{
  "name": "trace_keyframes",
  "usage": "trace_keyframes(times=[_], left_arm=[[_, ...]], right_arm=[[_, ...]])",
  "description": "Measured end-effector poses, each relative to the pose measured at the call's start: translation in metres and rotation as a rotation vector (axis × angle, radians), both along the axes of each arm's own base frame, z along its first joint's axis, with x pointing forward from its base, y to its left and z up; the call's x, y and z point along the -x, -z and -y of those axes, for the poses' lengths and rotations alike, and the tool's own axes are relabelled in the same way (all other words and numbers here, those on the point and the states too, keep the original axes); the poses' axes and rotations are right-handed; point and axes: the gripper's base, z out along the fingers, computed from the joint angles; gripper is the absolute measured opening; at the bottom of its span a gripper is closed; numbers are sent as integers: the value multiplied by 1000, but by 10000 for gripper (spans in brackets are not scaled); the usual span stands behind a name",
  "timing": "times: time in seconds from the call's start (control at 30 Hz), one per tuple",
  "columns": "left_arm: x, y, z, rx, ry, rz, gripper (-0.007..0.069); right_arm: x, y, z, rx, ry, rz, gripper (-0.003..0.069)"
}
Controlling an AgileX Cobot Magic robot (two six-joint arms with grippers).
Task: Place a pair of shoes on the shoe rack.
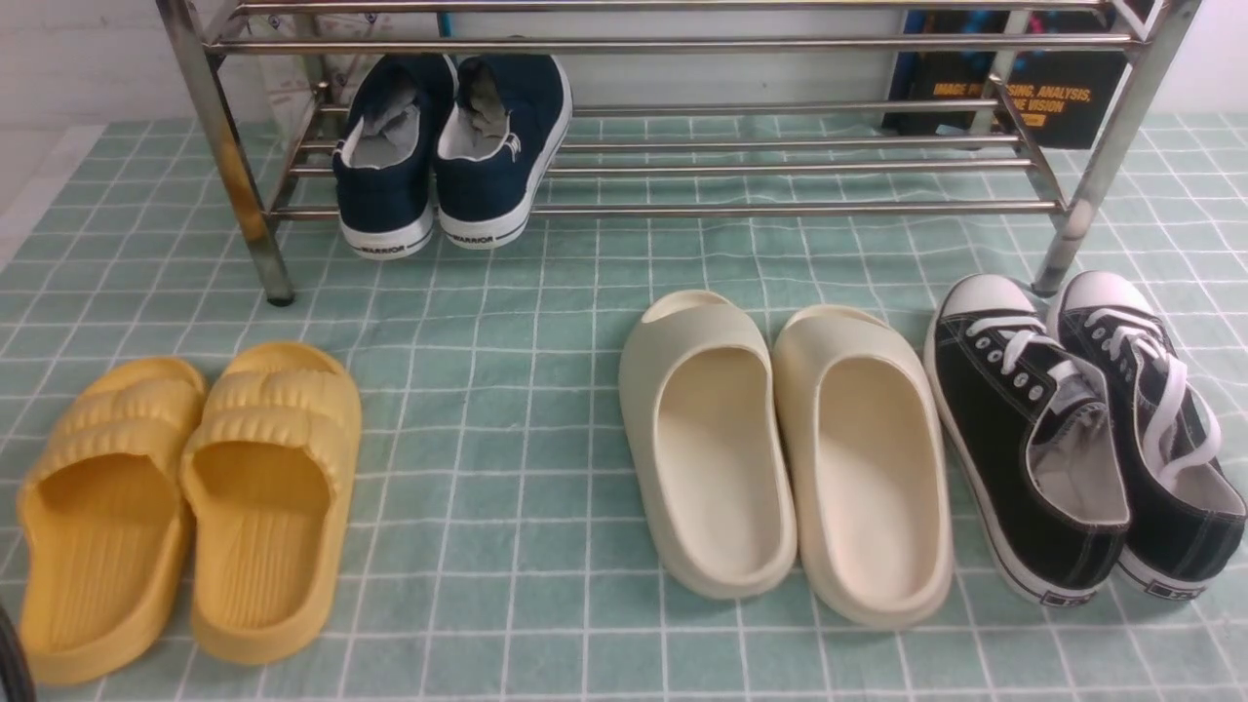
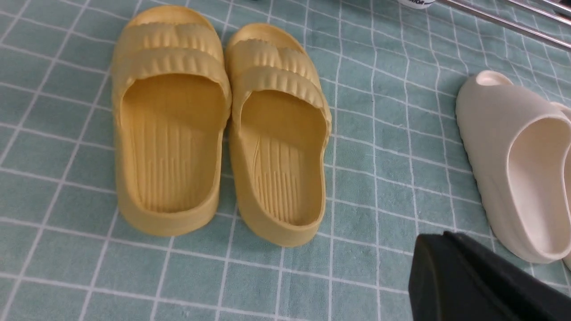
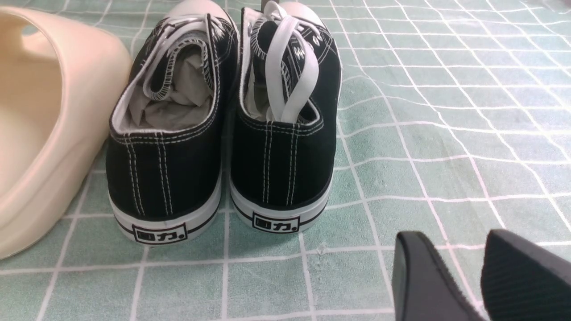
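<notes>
Pair of shoes (image 1: 450,151): navy canvas, white soles, heels toward me, side by side on the shoe rack (image 1: 682,207), lowest tier, left end.
My left end effector (image 2: 473,281): fingers pressed together, empty.
My right end effector (image 3: 479,276): fingers slightly apart, empty.
Front view only: navy pair in full.

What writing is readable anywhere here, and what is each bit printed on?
"WARRIOR": heel strip of each navy shoe on the shoe rack.
"回力": heel tabs of both black sneakers.
"...SING, ANALYSIS, ...NE VISION": orange letters on the dark book behind the rack, partly hidden by a tube.
Smaller print on that book is too blurred to read.
</notes>
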Motion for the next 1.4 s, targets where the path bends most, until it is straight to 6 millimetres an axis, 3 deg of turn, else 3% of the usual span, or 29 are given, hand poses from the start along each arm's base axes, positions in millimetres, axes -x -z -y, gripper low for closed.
trace_keyframes(times=[0.5,0.67,0.8,0.97,1.07,1.23,1.4], left_arm=[[2,1,7,85,36,-21,29],[0,5,7,62,54,3,-13],[-2,30,7,31,60,123,-13],[-5,74,2,66,-72,314,-13],[-4,90,-1,76,-141,400,-13],[-10,126,-4,13,-170,387,-13],[-12,142,-5,-64,-147,342,-13]], right_arm=[[0,0,0,0,0,0,246],[0,0,0,1,0,0,246],[0,0,0,1,0,0,246],[0,0,0,1,0,0,246],[0,0,0,1,0,-1,246],[0,0,0,1,0,-1,246],[0,0,0,1,0,-1,246]])
